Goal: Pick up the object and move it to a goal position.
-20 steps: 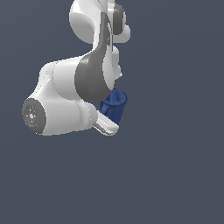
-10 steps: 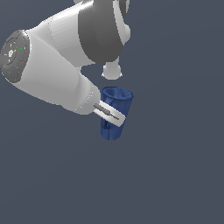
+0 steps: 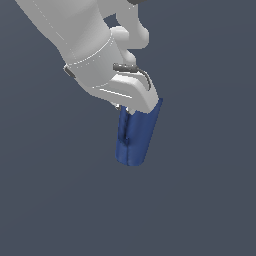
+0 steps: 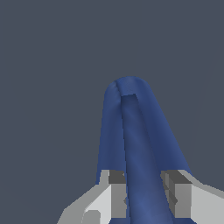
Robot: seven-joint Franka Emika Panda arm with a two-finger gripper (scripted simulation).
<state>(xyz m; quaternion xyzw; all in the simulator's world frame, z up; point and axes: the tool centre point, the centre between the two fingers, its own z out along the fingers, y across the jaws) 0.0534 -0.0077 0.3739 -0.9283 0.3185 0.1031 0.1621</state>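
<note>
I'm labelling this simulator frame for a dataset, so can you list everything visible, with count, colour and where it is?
mug: one, dark blue, hanging below the gripper in the exterior view with nothing visibly supporting it underneath; in the wrist view its body runs out between the two fingers.
background: plain dark grey-blue in both views; no table edge, goal marker or other object can be made out.
arm: one, white with grey joints, entering from the upper part of the exterior view's left.
gripper: one, white with grey pads, one finger on each side of the mug, closed on it.
</note>
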